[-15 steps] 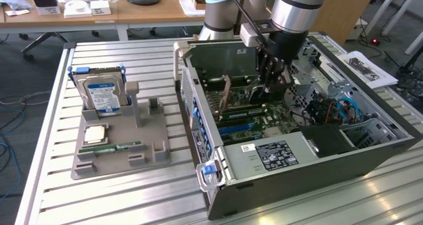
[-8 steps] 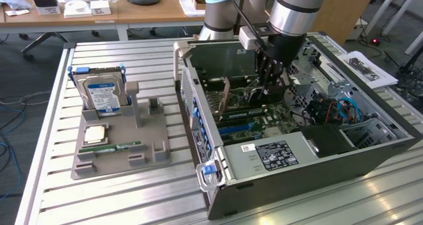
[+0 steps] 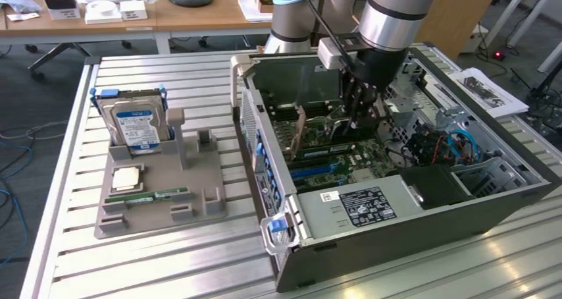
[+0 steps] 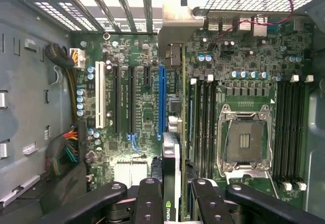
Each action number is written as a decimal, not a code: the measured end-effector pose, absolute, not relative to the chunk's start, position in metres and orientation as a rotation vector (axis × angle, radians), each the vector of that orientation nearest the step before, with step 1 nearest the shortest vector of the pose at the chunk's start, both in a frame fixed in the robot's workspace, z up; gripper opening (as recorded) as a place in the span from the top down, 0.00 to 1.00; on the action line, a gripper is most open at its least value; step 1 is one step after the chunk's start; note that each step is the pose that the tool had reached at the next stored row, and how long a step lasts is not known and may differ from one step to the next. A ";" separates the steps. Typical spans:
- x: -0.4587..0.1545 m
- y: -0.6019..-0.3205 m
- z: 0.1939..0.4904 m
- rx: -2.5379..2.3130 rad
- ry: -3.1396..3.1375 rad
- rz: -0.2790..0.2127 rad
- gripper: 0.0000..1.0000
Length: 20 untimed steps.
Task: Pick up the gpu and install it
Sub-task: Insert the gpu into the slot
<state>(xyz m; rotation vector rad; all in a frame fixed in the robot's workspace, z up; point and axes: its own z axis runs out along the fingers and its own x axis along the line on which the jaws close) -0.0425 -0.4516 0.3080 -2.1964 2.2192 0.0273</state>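
Observation:
The gpu (image 4: 171, 155) is a thin dark card seen edge-on in the wrist view, with a green logo near the fingers and its metal bracket (image 4: 177, 28) at the far end. My gripper (image 4: 172, 191) is shut on it, with one black finger (image 4: 150, 196) on each side. The card hangs over the motherboard, just beside the long blue slot (image 4: 161, 102). In the exterior view the gripper (image 3: 354, 114) reaches down into the open computer case (image 3: 395, 210) and the gpu (image 3: 332, 133) sits low between the fingers, close to the board.
On the exterior view's left a grey holder (image 3: 158, 200) carries a silver hard drive (image 3: 136, 124), a green memory stick (image 3: 145, 198) and a square chip (image 3: 126, 177). Inside the case are the empty processor socket (image 4: 244, 142), memory slots (image 4: 287, 127) and cable bundles (image 4: 63, 150).

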 end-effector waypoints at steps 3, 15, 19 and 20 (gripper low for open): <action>-0.043 -0.452 0.306 -2.197 2.219 0.027 0.73; -0.045 -0.452 0.295 -2.200 2.216 0.027 0.73; -0.045 -0.452 0.291 -2.200 2.215 0.027 0.73; -0.046 -0.452 0.290 -2.201 2.215 0.027 0.73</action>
